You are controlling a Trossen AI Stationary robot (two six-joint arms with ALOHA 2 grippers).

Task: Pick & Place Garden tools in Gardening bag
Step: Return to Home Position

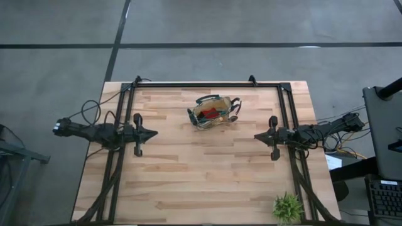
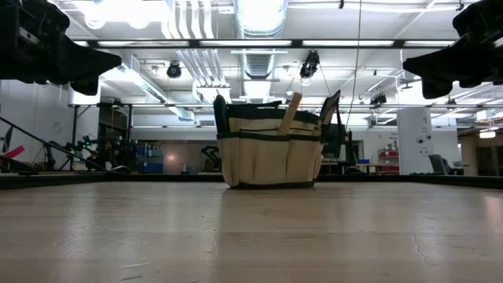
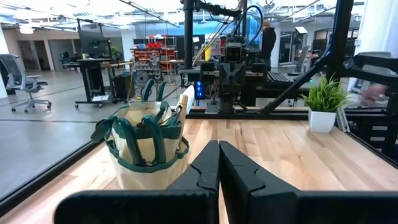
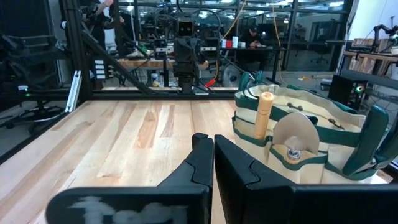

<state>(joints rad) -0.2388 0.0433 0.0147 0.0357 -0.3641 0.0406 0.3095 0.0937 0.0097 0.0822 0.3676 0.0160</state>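
Jaws clenched on nothing, both sides. Left gripper point(image 1: 152, 133) and right gripper point(image 1: 257, 136) hover toward the table's point(image 1: 207, 182) left and right edges, well apart from everything. Gardening bag point(image 1: 213, 113) stands upright between them, near the middle of the far edge. Wooden trowel handle point(image 4: 265, 115) and red item point(image 1: 211, 113) show inside it. Risk, as I judge it: a soft bag with a handle protruding could tip if an arm swung across centre.
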